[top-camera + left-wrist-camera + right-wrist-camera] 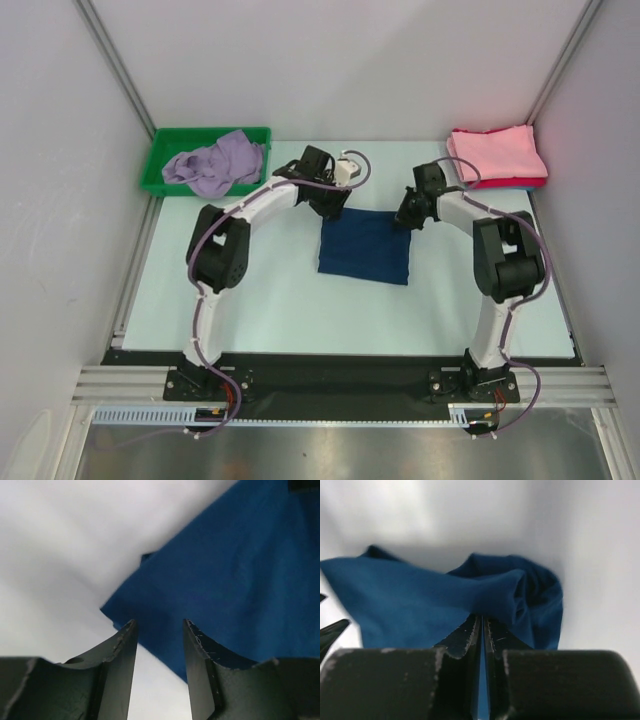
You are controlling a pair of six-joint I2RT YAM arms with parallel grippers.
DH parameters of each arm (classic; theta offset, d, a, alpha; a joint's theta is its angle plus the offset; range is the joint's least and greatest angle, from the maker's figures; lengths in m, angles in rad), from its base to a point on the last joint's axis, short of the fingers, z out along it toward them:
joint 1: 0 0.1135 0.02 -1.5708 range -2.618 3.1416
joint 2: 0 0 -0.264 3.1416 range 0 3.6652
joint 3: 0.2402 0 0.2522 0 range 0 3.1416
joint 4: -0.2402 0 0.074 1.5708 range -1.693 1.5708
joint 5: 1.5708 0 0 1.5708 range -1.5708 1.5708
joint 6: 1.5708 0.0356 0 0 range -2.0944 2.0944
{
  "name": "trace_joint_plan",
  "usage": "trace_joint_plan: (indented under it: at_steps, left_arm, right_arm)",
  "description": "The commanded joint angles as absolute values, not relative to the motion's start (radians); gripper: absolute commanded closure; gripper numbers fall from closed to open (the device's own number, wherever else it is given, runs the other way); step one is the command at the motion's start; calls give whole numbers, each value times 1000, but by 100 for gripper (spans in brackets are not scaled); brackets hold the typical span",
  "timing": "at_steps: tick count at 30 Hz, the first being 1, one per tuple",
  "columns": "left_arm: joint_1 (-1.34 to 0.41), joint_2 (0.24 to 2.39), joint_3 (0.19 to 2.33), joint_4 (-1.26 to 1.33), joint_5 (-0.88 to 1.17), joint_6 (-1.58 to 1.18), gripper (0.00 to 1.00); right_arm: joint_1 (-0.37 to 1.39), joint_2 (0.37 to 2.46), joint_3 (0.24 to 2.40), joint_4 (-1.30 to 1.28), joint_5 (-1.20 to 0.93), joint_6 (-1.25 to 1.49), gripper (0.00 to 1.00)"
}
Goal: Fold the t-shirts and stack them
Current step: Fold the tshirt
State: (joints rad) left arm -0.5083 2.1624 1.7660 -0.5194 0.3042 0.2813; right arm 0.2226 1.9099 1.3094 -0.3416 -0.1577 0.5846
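Note:
A navy blue t-shirt (365, 246) lies folded into a rectangle at the middle of the table; no print shows. My left gripper (333, 203) is open and empty at its far left corner, the fingers just off the cloth edge (150, 630). My right gripper (405, 217) is shut on the shirt's far right corner, with the navy cloth bunched around the fingertips (510, 595). A lavender t-shirt (215, 163) lies crumpled in the green bin. Folded pink and red t-shirts (495, 157) are stacked at the far right.
The green plastic bin (160, 165) stands at the far left corner of the pale table (260, 300). White walls close in the back and both sides.

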Motion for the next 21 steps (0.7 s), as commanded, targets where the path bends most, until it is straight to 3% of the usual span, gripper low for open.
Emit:
trace_joint_plan:
  at_steps: [1, 8, 12, 17, 21]
  left_arm:
    - [-483, 2236, 1867, -509, 311, 233, 54]
    - [-477, 2341, 1957, -526, 238, 224, 52]
    - [-471, 2353, 2028, -554, 209, 218, 46]
    - [-472, 2192, 1985, -543, 233, 219, 40]
    - [-486, 1998, 1748, -470, 300, 190, 39]
  right_arm:
    - [207, 1989, 1416, -307, -173, 607, 90]
    - [169, 2077, 1482, -314, -138, 643, 86]
    - [155, 2077, 1523, -365, -138, 624, 84]
    - [163, 1953, 1548, -446, -49, 545, 79]
    - [198, 1803, 1407, -459, -18, 540, 78]
